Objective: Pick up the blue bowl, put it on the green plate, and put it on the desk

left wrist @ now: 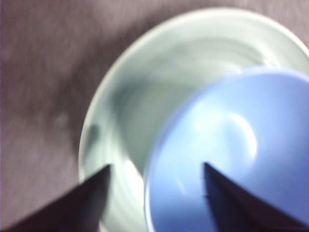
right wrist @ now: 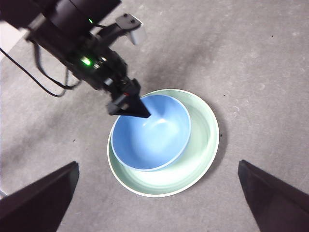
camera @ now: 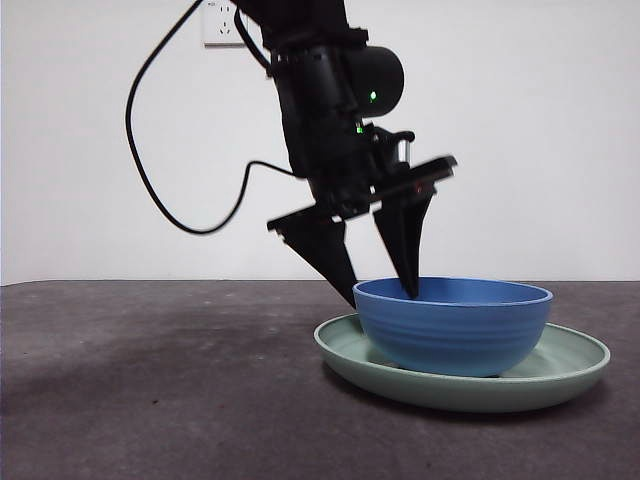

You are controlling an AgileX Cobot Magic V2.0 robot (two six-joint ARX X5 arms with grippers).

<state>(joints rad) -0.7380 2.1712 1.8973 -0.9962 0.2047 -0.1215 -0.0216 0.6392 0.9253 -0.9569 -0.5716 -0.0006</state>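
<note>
Left gripper (camera: 380,288) straddles the near-left rim of the blue bowl (camera: 455,328): one jaw outside the wall, one inside, spread apart and, as far as the front view shows, no longer pinching. The bowl sits inside the green plate (camera: 560,372), off-centre toward the plate's left side, and the plate rests flat on the desk (camera: 150,400).

Judgement on handling: the bowl looks rigid, light and smooth-walled, likely plastic; faint ridges outside may help friction, but a rim pinch on one side will tilt it if the grip is loose. The rim between the jaws is the sensible hold. The glossy plate may slide or lift with the bowl.

Desk is matte, speckled, level. Behind it, a plain white wall with a socket (camera: 222,22).

Right gripper (right wrist: 159,203) waits high above, jaws wide apart, holding nothing
</note>
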